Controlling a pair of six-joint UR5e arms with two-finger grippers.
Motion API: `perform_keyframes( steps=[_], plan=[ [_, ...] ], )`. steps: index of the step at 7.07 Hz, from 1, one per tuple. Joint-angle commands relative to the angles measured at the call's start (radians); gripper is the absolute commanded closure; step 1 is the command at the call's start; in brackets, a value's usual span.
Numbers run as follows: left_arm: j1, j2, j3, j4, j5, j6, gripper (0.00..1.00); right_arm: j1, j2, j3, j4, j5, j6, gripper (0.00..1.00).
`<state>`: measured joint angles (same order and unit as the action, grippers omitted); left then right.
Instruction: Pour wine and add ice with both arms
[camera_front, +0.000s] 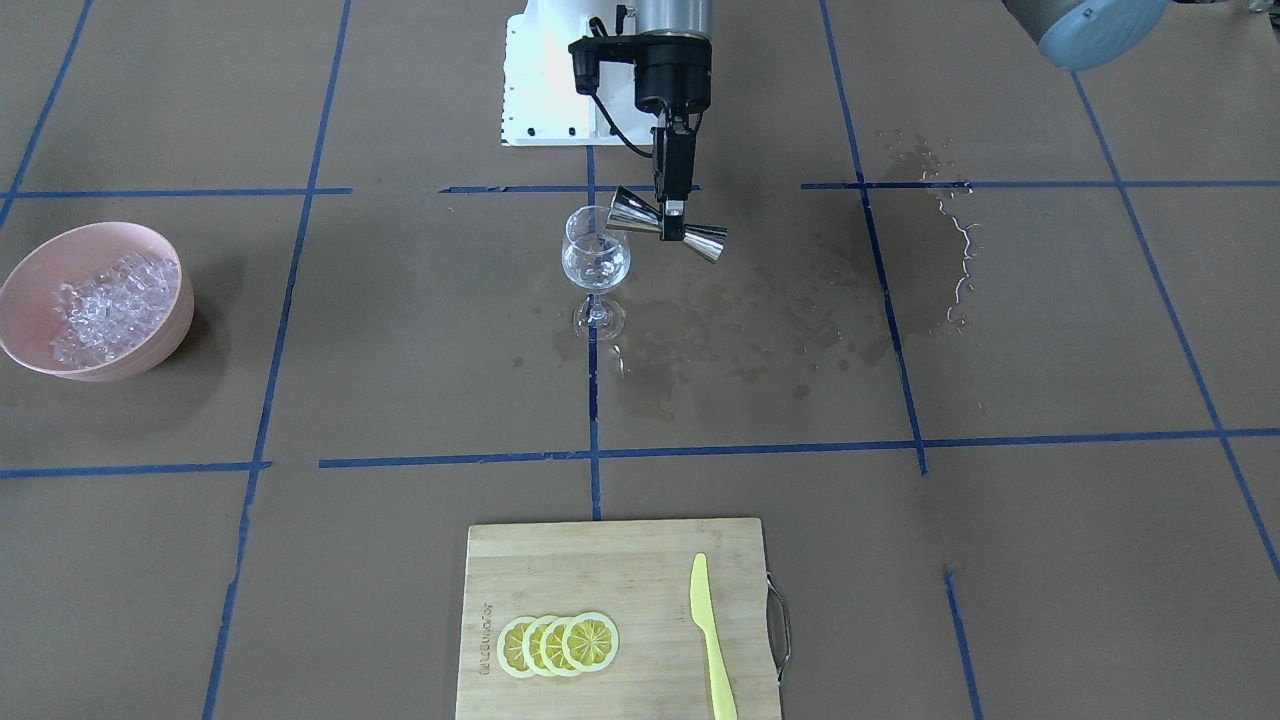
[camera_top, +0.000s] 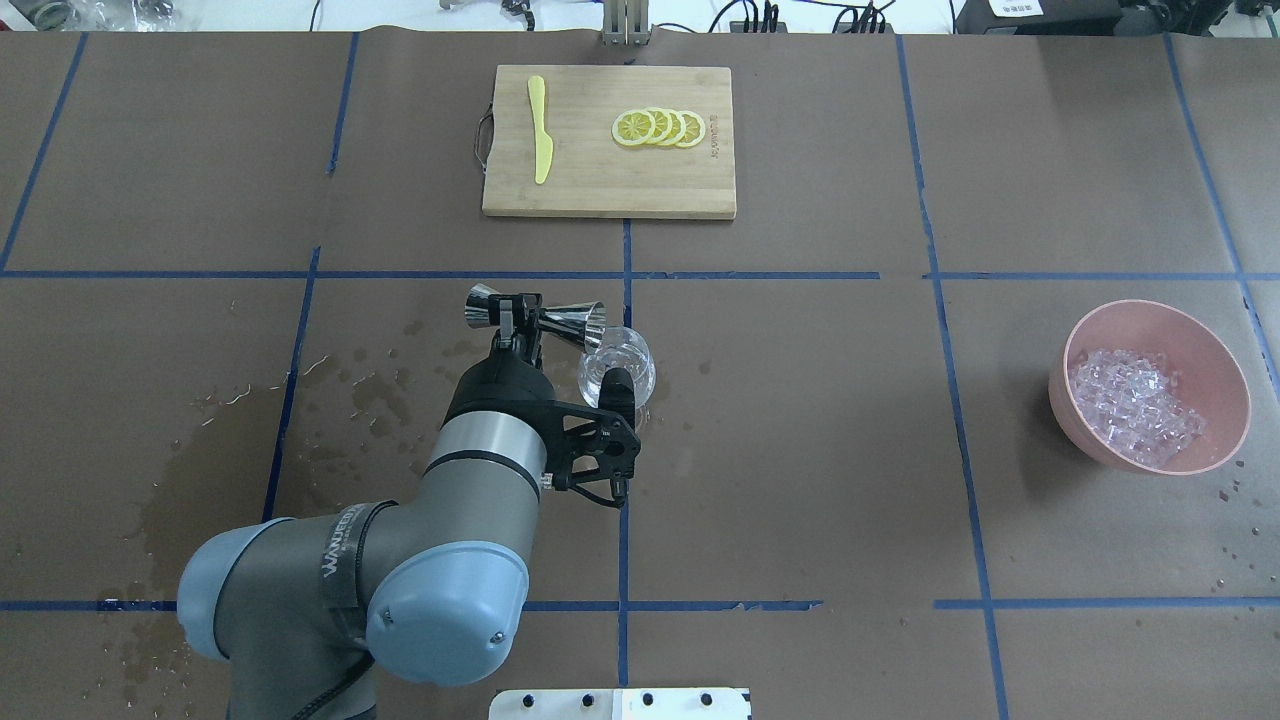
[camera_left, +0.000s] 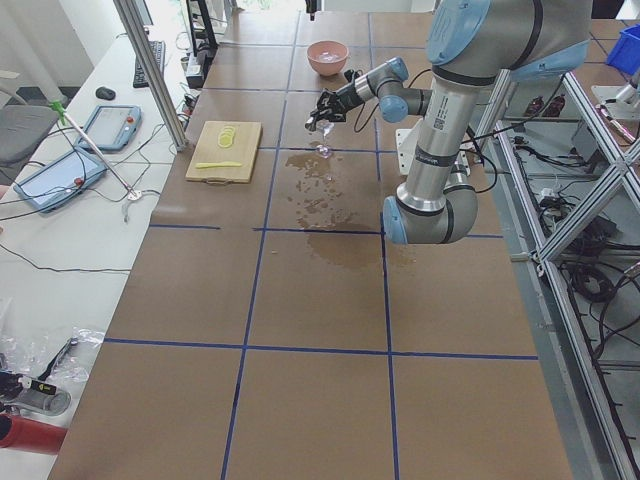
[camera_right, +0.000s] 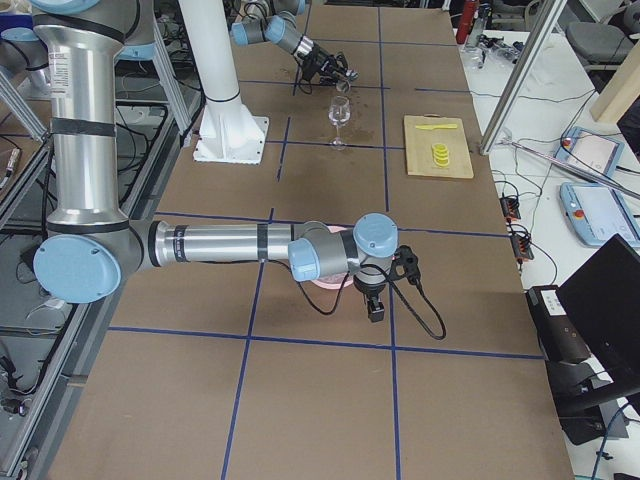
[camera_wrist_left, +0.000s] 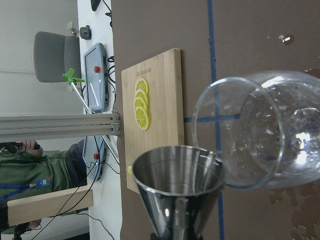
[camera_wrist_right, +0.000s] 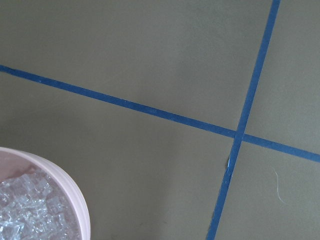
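Fingers of left arm (camera_front: 668, 185): narrowed, clamped on waist of jigger (camera_front: 700, 241). Jigger nearly level, long axis crosswise to fingers, one mouth at rim of stemmed glass (camera_front: 596, 262) just below. Ice (camera_front: 110, 305) in pink bowl (camera_front: 30, 345), well apart, just beside fingers of right arm (camera_right: 375, 308); cannot tell their spread.

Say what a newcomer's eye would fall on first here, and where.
The left gripper holds a steel jigger tipped sideways toward the stemmed glass at mid-table. A dark wet spill spreads beside the glass, and a pink bowl of ice sits to the robot's right.
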<state>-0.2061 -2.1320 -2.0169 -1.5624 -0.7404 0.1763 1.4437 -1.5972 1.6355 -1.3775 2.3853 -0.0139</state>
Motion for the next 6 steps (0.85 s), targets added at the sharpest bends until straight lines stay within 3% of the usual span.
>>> perform_keyframes(
  steps=[1,4,5,6],
  plan=[
    [-0.006,0.103,-0.055,-0.051,-0.001,-0.11,1.0,0.0,0.005,-0.003,0.0,0.0,-0.001,0.0],
    [-0.012,0.307,-0.129,-0.207,-0.002,-0.116,1.0,0.0,0.008,-0.006,0.0,-0.001,-0.001,0.0],
    [-0.012,0.404,-0.12,-0.307,-0.004,-0.195,1.0,0.0,0.008,-0.006,0.0,0.0,-0.001,0.0],
    [-0.012,0.517,-0.106,-0.491,-0.001,-0.251,1.0,0.0,0.008,-0.006,0.0,-0.001,0.0,0.0]
  ],
)
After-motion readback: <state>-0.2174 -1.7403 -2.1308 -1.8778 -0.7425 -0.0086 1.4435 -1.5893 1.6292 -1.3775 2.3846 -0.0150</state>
